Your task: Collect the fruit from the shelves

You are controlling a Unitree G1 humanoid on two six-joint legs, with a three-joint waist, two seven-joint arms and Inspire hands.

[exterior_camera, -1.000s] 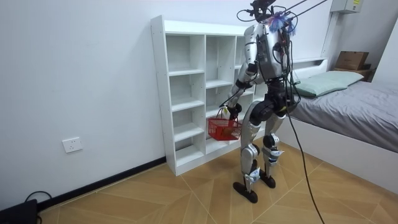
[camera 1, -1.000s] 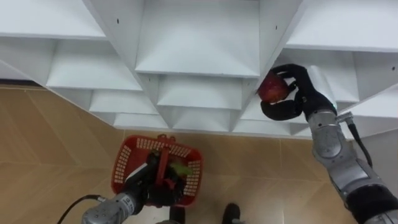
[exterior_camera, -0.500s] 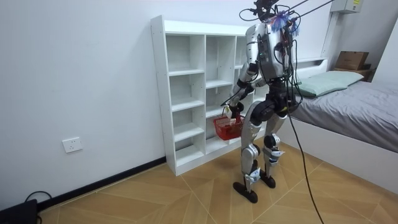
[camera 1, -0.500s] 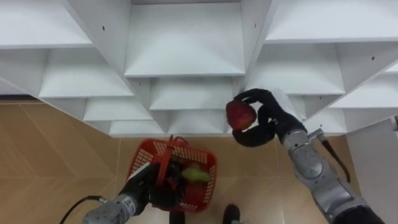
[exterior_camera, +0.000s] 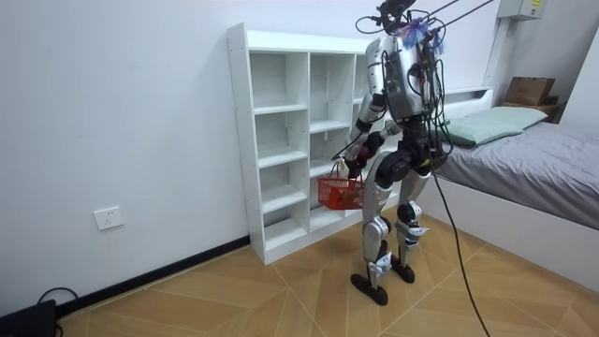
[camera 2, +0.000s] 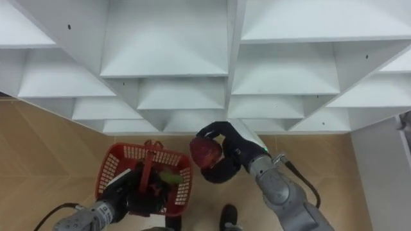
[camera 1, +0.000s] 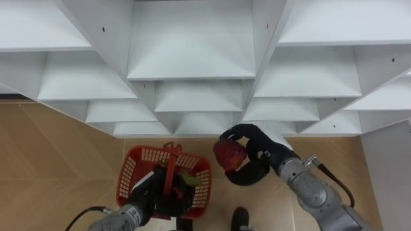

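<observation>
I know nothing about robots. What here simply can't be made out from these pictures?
- Basket contents, eye views: the left hand and handle cover much of the red basket. A green item peeks out, kind unclear.
- Far side of the red apple, eye views: hidden by the curled right hand.
- Room view: the apple is too small to tell from hand and basket.

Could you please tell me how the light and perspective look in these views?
Left eye view: the closet shelves fan outward under the downward look, their recesses shaded grey; the red fruit in the right hand shows no harsh glare. Room view: even light, soft shade inside the compartments.
</observation>
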